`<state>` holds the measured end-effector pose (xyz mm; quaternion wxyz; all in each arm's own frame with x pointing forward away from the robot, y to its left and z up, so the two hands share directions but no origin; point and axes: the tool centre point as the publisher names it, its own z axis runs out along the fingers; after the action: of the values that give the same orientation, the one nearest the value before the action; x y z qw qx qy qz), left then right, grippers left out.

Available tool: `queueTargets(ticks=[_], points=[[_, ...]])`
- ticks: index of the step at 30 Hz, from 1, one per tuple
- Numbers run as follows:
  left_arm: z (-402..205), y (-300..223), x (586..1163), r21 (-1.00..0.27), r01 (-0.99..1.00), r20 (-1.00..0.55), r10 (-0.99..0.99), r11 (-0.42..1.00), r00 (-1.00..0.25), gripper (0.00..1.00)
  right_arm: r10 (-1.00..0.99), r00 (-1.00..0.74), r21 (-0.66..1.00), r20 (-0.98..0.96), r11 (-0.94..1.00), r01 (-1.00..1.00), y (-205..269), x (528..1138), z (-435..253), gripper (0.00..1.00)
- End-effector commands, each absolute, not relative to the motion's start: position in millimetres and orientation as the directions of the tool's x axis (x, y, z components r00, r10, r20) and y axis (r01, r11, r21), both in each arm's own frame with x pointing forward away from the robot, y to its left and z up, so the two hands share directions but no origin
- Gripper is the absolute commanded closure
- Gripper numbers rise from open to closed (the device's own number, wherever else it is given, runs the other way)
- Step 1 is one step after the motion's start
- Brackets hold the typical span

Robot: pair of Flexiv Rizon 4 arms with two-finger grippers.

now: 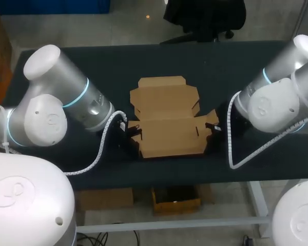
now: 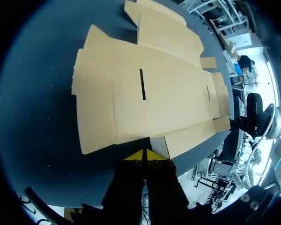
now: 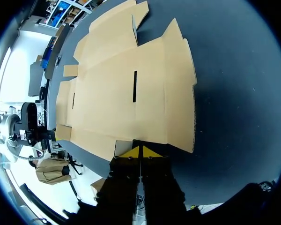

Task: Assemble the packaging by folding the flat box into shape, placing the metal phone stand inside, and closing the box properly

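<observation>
Flat box lies unfolded on the dark desk, roughly mid-desk. It is mostly in one plane, bar some small side flaps that stand up, with the lid panel on the far side and the wider base panel toward you. No wall is raised yet, so by my judgement the folding has hardly begun. You will not find the metal phone stand in any view.

Your left arm comes in low from the left and your right arm from the right. The two face each other across the base panel. That is the relation to hold on to: the panel's long axis runs straight from one gripper to the other. Each short end has its own arm beside it, and neither arm is clearly nearer than the other.

The left gripper is clenched, its yellow tips pressed together with nothing between them. It sits right at the box's left edge, and the cardboard spreads out ahead of it. The right gripper is likewise clenched and empty, at the opposite edge. Whether either tip is under the cardboard or only against it, I cannot tell.

A dark slit is cut in the panel ahead of each gripper. The next move probably lifts the end flaps from both sides together.
</observation>
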<state>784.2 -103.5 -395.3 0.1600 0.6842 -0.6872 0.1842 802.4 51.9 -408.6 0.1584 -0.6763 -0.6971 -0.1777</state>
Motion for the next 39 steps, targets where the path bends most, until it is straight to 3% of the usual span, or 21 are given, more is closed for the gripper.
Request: queueTargets(ticks=[1,39], points=[[-395,-107,784,-0.034,-0.999,0.463,-0.886,-0.005,-0.011,1.00,0.888,-0.036,0.031,0.459,0.024,0.999,53,803,-408,1.00],[-391,-115,787,-0.040,-0.999,0.447,-0.894,0.022,-0.038,1.00,0.909,-0.058,0.021,0.413,0.054,0.998,65,808,-403,1.00]])
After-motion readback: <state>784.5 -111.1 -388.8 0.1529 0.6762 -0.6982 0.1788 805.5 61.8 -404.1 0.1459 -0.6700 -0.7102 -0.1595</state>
